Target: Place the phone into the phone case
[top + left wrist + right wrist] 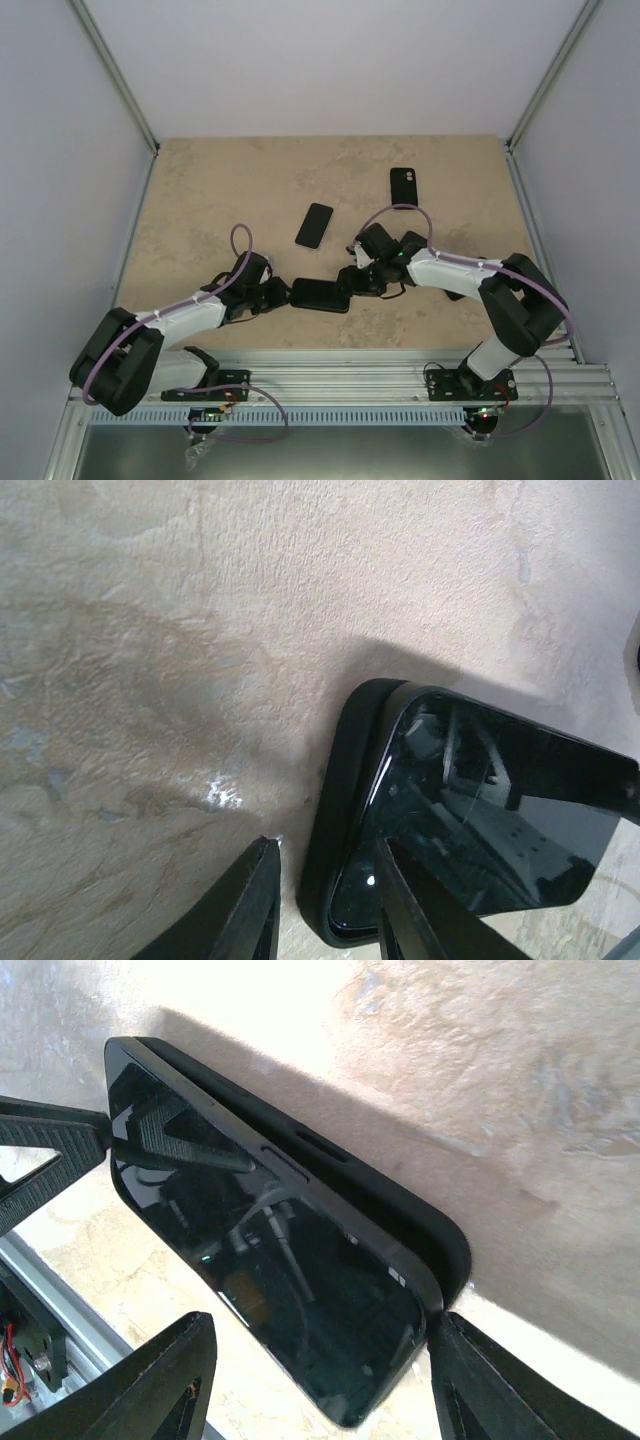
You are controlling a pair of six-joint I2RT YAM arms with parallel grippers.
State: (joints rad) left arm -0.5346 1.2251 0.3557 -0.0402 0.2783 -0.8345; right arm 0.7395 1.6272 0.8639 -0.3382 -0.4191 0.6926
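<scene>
A black phone (320, 295) lies screen up on a black phone case between my two grippers. In the right wrist view the phone (280, 1250) sits on top of the case (400, 1210), whose far rim shows beside it. My left gripper (278, 295) straddles the left end. Its jaws are partly open, with one finger (405, 910) on the phone screen (480, 820) and the other (250, 905) on the table just outside the case rim (345, 790). My right gripper (322, 1325) is open around the other end, with one finger (480, 1380) at the case corner.
A second dark phone (314, 225) lies on the stone-patterned table behind the work spot. A black phone-shaped item (404, 187) lies further back on the right. An aluminium rail (340, 380) runs along the near edge, and walls close in the sides and back.
</scene>
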